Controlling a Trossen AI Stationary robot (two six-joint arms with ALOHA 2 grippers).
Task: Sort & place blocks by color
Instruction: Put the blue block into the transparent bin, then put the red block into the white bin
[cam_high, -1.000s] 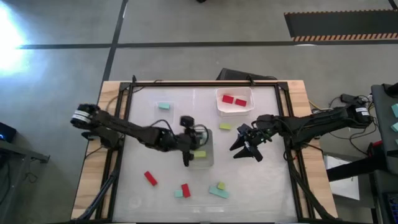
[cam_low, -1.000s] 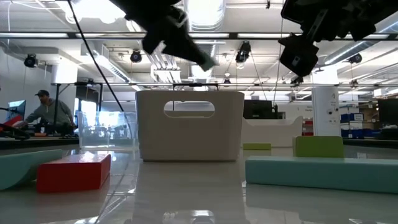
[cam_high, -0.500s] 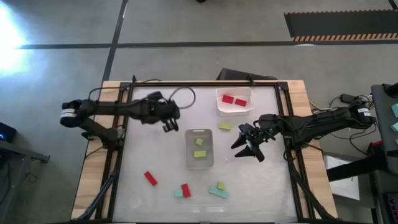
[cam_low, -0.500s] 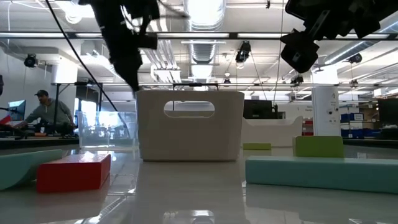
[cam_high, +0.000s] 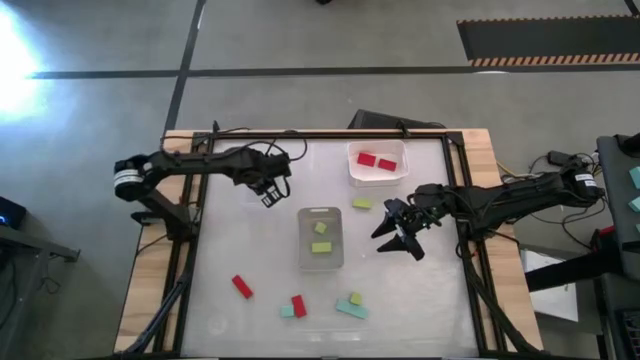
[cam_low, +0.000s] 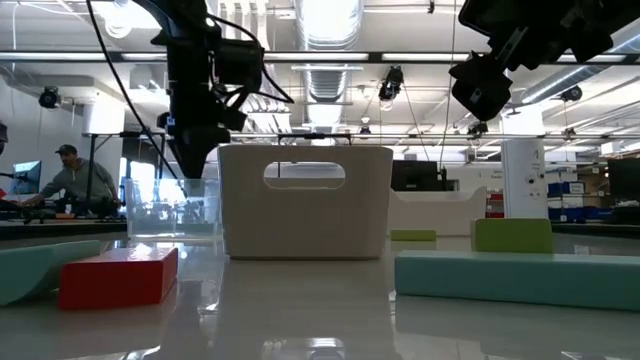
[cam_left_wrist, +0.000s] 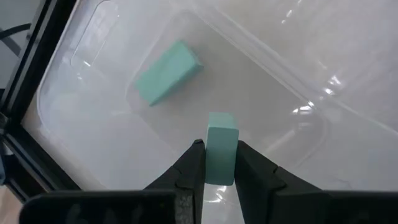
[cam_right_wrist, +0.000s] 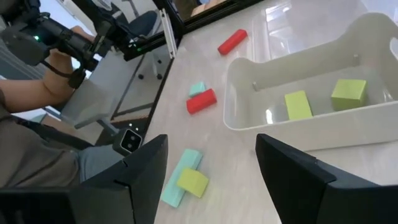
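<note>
Since the earlier frames the left claw has been swung from the central tray to the clear tray at the worktop's far-left, clamped on a teal block; another teal block is seen only by the wrist. The right claw is held wide.

Glossy white tabletop with reflections, bare wood edges (light, matt). Clear plastic tray, shiny. Opaque white plastic bin, smooth. Teal block matt, between matt dark fingers.
</note>
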